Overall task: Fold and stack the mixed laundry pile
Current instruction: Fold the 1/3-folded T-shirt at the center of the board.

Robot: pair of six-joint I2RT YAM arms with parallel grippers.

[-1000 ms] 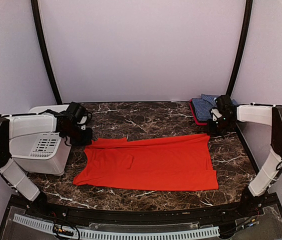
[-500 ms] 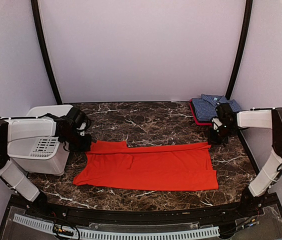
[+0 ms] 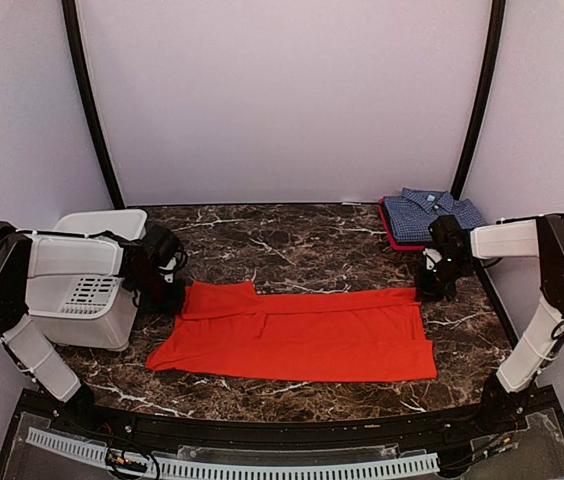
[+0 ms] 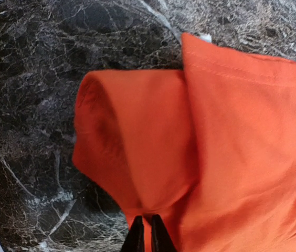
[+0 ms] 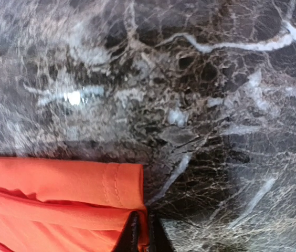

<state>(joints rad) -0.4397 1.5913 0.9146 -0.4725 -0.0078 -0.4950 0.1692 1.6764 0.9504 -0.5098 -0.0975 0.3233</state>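
Left gripper, right gripper each just opening to let go of a far corner of orange shirt on table

From above I can't see either set of fingertips: the left gripper and right gripper, at the far corners of the plain orange-red cloth shirt, hide them under their own wrists. Both wrist views cut that shirt and the fingers off at the bottom edge. Beyond its far-right corner, a red sliver under the folded blue-checked shirt is perhaps another garment.
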